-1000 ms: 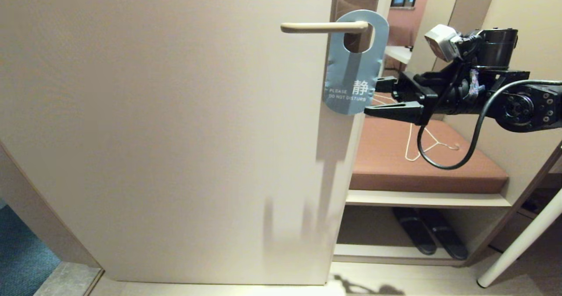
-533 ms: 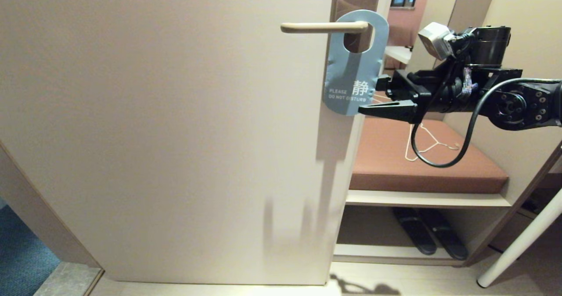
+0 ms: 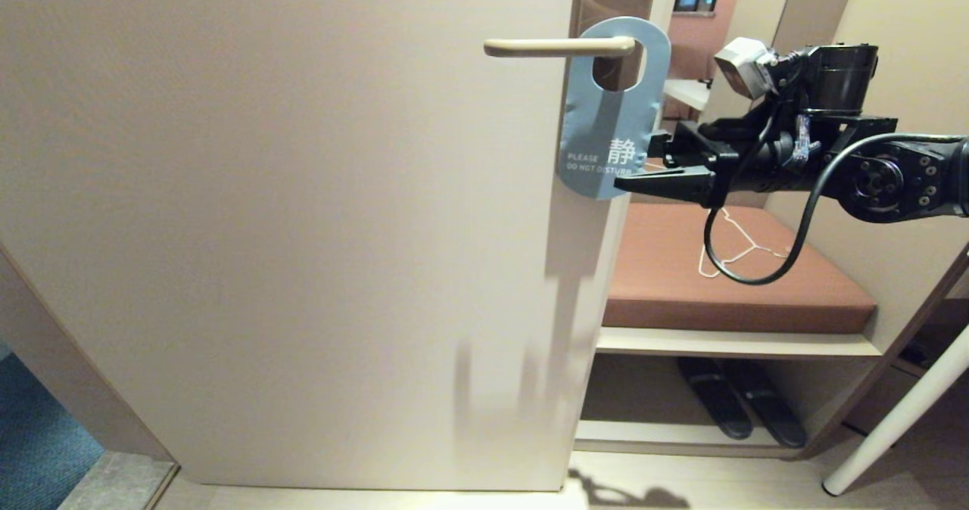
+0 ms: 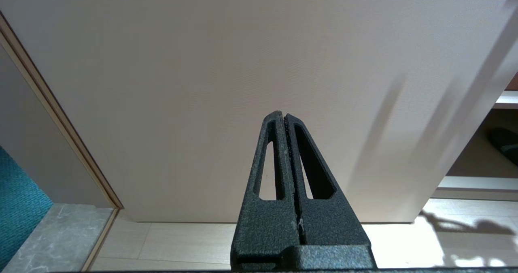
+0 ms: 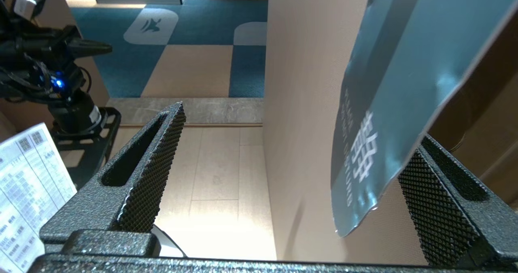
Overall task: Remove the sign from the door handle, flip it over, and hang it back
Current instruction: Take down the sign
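Observation:
The sign [image 3: 609,116] hangs by its oval hole on the door handle [image 3: 556,46], blue "PLEASE DO NOT DISTURB" face outward. My right gripper [image 3: 636,163] is open at the sign's lower right edge. In the right wrist view the sign's bottom corner [image 5: 404,82] lies between the spread fingers of the right gripper [image 5: 299,127], close to one finger's pad [image 5: 429,196]. I cannot tell if it touches. My left gripper [image 4: 283,115] is shut and empty, parked low before the door, out of the head view.
The beige door [image 3: 303,230] fills the left and middle. Past its edge stand a brown cushioned bench [image 3: 681,298] with a white wire clothes hanger [image 3: 730,249], dark slippers [image 3: 738,412] on the shelf below, and a slanted white pole [image 3: 893,427].
My right gripper has moved left and slightly up; its near finger now overlaps the sign's lower right edge. The sign and handle have not moved.

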Controlling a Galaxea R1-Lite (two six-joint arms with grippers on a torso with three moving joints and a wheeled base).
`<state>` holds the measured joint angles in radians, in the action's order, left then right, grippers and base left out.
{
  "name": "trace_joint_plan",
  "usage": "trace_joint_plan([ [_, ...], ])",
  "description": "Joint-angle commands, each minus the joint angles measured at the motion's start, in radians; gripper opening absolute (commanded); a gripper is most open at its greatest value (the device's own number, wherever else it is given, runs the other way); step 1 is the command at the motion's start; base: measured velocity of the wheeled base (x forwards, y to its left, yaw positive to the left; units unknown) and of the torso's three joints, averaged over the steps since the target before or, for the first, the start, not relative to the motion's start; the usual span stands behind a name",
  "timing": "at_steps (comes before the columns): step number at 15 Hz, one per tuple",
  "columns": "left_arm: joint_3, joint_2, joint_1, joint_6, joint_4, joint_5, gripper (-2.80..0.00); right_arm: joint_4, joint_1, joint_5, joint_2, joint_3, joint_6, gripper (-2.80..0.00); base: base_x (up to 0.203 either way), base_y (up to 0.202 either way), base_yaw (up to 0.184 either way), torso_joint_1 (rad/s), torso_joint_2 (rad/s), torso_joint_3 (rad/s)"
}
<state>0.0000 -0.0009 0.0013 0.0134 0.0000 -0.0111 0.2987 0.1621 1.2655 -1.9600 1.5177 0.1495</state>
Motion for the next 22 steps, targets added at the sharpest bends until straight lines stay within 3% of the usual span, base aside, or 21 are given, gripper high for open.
trace_joint_plan([
  [1, 0.000, 0.001, 0.000, 0.000, 0.000, 0.000, -2.80, 0.002, 0.000, 0.008, 0.001, 0.009, -0.002, 0.00, 0.000, 0.000, 0.000, 0.000, 0.00, 0.000],
  [22, 0.000, 0.001, 0.000, 0.000, 0.000, 0.000, -2.80, 0.002, 0.007, -0.029, 0.001, 0.018, -0.038, 0.00, 0.000, 0.000, 0.000, 0.000, 0.00, 0.000],
])
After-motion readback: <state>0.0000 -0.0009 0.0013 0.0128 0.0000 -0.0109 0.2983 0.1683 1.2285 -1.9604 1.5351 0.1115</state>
